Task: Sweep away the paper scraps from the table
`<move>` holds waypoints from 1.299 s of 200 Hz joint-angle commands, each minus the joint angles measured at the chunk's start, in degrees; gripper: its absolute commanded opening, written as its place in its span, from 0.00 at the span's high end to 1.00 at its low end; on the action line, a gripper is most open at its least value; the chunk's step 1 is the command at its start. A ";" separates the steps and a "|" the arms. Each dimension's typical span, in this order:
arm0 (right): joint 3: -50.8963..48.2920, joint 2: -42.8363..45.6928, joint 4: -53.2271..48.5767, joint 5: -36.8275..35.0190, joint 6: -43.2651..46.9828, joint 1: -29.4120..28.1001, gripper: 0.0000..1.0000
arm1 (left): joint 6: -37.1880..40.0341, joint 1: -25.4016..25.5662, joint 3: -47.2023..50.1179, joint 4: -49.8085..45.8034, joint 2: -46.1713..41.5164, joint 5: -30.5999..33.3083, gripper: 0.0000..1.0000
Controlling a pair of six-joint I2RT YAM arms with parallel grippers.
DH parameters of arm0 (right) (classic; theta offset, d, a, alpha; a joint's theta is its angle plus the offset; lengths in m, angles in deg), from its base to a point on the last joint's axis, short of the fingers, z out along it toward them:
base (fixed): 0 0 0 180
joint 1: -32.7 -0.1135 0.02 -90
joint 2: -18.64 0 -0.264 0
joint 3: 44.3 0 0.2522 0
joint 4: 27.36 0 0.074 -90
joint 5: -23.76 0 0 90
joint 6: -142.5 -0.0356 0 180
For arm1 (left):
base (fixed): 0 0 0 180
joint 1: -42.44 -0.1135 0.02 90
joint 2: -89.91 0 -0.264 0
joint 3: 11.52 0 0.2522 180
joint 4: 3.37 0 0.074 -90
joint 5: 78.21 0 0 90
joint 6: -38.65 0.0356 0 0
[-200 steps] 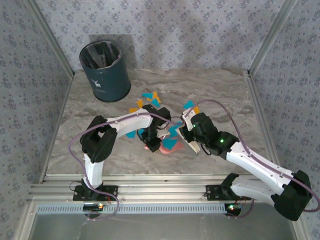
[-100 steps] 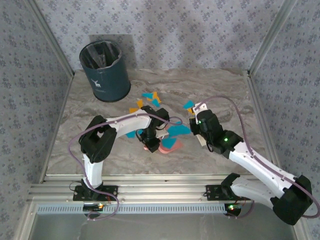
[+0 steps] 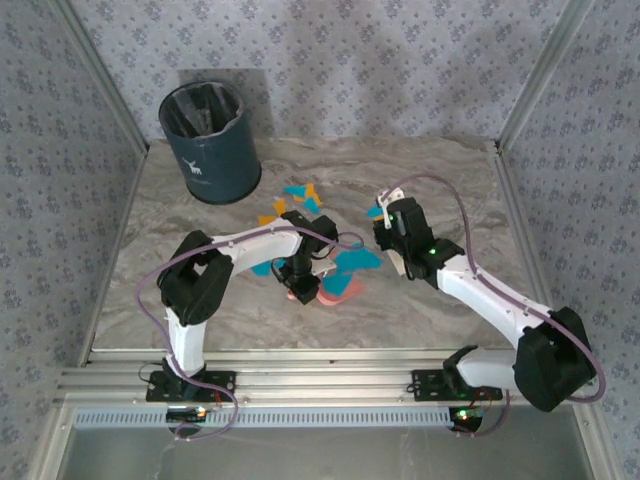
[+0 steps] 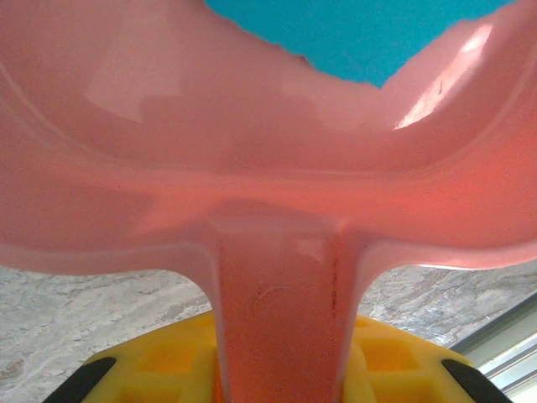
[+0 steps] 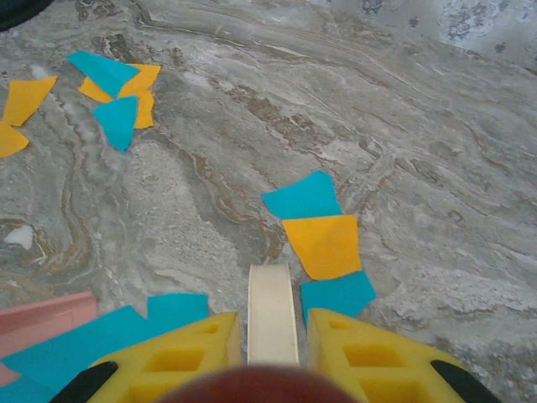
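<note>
My left gripper (image 3: 300, 283) (image 4: 277, 357) is shut on the handle of the pink dustpan (image 3: 338, 290) (image 4: 268, 168), which rests on the table (image 3: 440, 170) near the middle. A large turquoise scrap (image 4: 352, 29) lies at the pan's mouth. My right gripper (image 3: 390, 232) (image 5: 273, 323) is shut on a cream brush handle (image 5: 273, 306), whose tip points at three paper scraps (image 5: 325, 243) just ahead, two turquoise and one orange. More paper scraps (image 3: 300, 195) (image 5: 117, 92) lie farther back. Turquoise scraps (image 3: 355, 260) (image 5: 92, 336) lie by the pan's edge (image 5: 38, 323).
A dark blue bin (image 3: 210, 140) stands at the back left corner. Aluminium rails (image 3: 330, 365) edge the front, and patterned walls close in the sides and back. Bare marble (image 5: 436, 168) stretches to the right of the scraps.
My right gripper has drawn back from the dustpan's right side and swung up to the far-right scraps, carrying the brush. The left arm and the dustpan have stayed put.
</note>
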 commanded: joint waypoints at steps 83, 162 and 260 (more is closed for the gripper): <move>2.15 -1.06 -1.56 11.94 -1.69 -1.43 1.00 | 0.18 -0.47 -0.39 0.63 0.37 -0.95 1.00; 1.66 1.60 -2.63 16.33 -2.59 -2.80 1.00 | 0.49 -0.46 -1.07 1.29 1.89 -0.16 1.00; 1.16 5.77 -3.44 17.62 -3.03 -3.14 1.00 | 0.86 -0.37 -1.97 1.61 3.01 0.60 1.00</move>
